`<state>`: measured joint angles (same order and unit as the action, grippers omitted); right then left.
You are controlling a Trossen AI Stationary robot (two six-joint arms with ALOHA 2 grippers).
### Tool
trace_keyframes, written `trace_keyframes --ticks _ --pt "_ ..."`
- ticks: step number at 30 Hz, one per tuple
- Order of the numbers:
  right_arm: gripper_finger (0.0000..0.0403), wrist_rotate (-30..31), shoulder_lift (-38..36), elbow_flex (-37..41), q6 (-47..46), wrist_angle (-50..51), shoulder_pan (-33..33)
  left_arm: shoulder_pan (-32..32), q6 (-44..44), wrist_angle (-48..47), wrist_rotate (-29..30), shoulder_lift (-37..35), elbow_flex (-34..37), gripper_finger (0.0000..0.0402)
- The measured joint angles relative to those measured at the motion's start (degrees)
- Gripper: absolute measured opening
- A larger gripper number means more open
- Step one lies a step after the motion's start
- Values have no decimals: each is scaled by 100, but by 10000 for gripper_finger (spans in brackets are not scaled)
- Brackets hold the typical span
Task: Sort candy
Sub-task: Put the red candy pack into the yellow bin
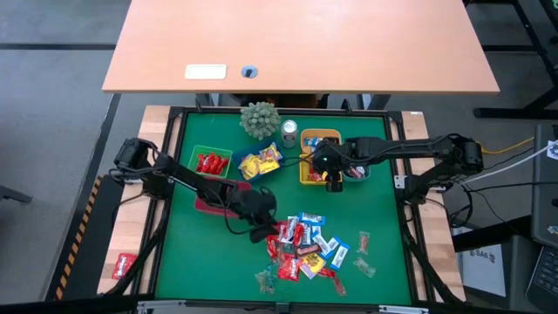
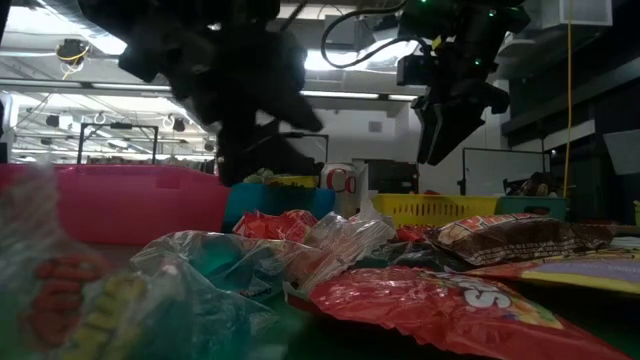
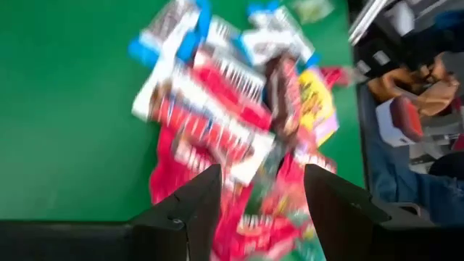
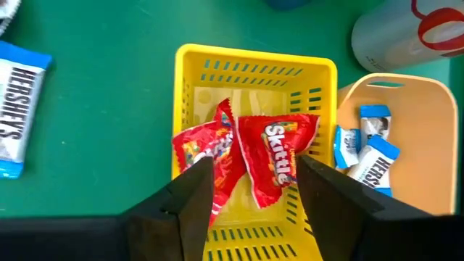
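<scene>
The candy pile (image 1: 309, 249) of red, yellow and blue-and-white packets lies on the green mat near the front; the left wrist view shows the candy pile (image 3: 225, 123) close up. My left gripper (image 1: 266, 230) stands open at the pile's left edge, with red packets below the gap of my left gripper (image 3: 261, 177). My right gripper (image 1: 334, 183) hangs open above the yellow bin (image 4: 254, 58). Two red Skittles packets (image 4: 272, 141) lie in that bin, under my right gripper (image 4: 254, 167). My left gripper slants down over the red packets (image 3: 250, 217) at the pile's left edge, one finger on either side of them. Blur hides whether the fingertips touch the wrappers.
Behind stand a green bin (image 1: 212, 161) with red candy, a blue bin (image 1: 259, 163) with yellow candy, an orange bin (image 4: 428, 145) with blue-and-white bars, a silver can (image 1: 289, 131) and a small plant (image 1: 259, 119). A pink bin (image 1: 207, 199) sits under my left arm. A red packet (image 1: 124, 264) lies off the mat.
</scene>
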<state>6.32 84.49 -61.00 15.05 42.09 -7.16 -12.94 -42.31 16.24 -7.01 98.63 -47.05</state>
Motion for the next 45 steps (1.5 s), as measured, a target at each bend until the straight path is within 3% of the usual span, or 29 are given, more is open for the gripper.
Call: trace_keyframes --ticks 4,9,16,41,45 --pt "198 -150 0 1 -164 -2 0 -194 -245 -244 188 0 0 184" --pt "198 -148 -1 1 -176 -3 0 -373 -233 -252 997 0 0 181" --pt "198 -148 0 1 -175 -7 0 -458 -213 -256 1360 0 0 180" --pt "198 -146 -2 1 -175 -298 0 -488 -219 43 1362 676 4 180" --pt "198 -146 0 1 -175 -317 0 -484 -216 28 1353 714 4 161"
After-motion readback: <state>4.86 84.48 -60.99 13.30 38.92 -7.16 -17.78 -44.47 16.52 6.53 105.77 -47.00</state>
